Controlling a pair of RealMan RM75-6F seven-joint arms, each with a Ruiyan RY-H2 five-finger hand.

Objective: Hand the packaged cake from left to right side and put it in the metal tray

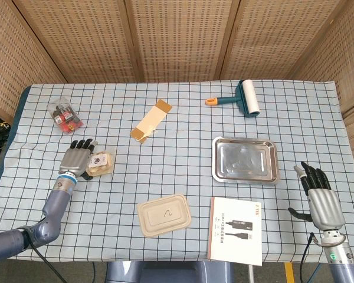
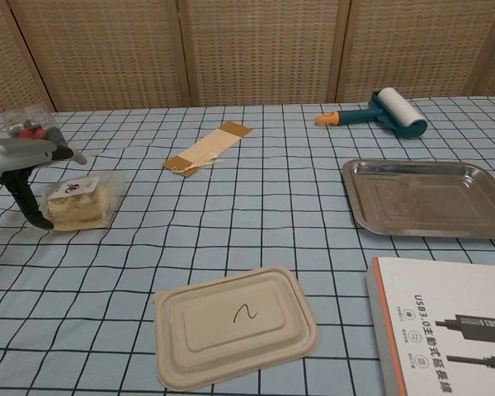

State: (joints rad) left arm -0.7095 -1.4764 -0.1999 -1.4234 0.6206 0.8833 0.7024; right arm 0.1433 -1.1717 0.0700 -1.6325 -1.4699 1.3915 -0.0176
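The packaged cake [image 1: 100, 163] [image 2: 76, 202], a clear wrapper with a pale cake and a white label, lies on the checked cloth at the left. My left hand [image 1: 76, 159] [image 2: 21, 161] hovers just left of it, fingers spread, holding nothing; its thumb hangs down beside the package's left end. The metal tray [image 1: 245, 160] [image 2: 427, 198] sits at the right, nothing in it. My right hand [image 1: 318, 197] is held level and open at the table's right front edge, well clear of the tray; the chest view does not show it.
A clear box of red items [image 1: 65, 115] [image 2: 29, 124] sits behind the left hand. A tan paper strip [image 1: 151, 120], a teal lint roller [image 1: 242, 99], a beige lid [image 1: 164, 215] [image 2: 235, 326] and a white USB box [image 1: 236, 230] lie around the back, middle and front.
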